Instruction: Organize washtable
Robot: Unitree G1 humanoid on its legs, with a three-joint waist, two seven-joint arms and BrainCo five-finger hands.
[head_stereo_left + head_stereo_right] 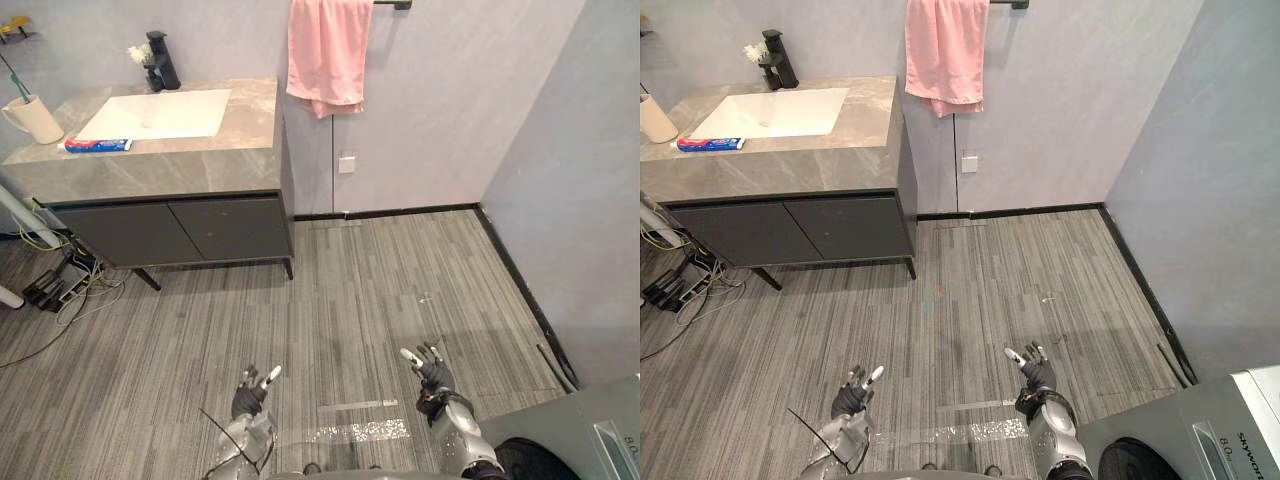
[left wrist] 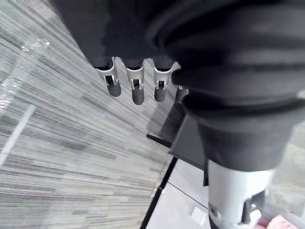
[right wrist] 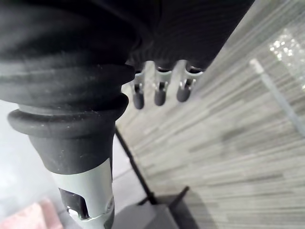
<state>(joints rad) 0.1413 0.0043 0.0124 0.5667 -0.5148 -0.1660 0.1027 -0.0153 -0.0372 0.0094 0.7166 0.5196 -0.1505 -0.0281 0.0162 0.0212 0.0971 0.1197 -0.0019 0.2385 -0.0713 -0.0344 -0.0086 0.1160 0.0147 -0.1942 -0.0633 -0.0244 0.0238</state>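
Note:
A grey stone washtable (image 1: 190,165) with a white sink (image 1: 155,113) stands at the far left against the wall. On it lie a blue and red toothpaste tube (image 1: 98,145) by the sink's front edge, a cream mug (image 1: 35,119) holding a toothbrush at the left end, and a black faucet (image 1: 161,62) behind the sink. My left hand (image 1: 250,392) and right hand (image 1: 430,368) hover low over the floor, far from the washtable. Both are open with relaxed fingers (image 2: 137,89) and hold nothing.
A pink towel (image 1: 327,52) hangs on a wall bar right of the washtable. Dark cabinet doors (image 1: 170,232) sit under the top. Cables and a power strip (image 1: 52,288) lie on the floor at left. A washing machine (image 1: 1200,430) stands at the lower right.

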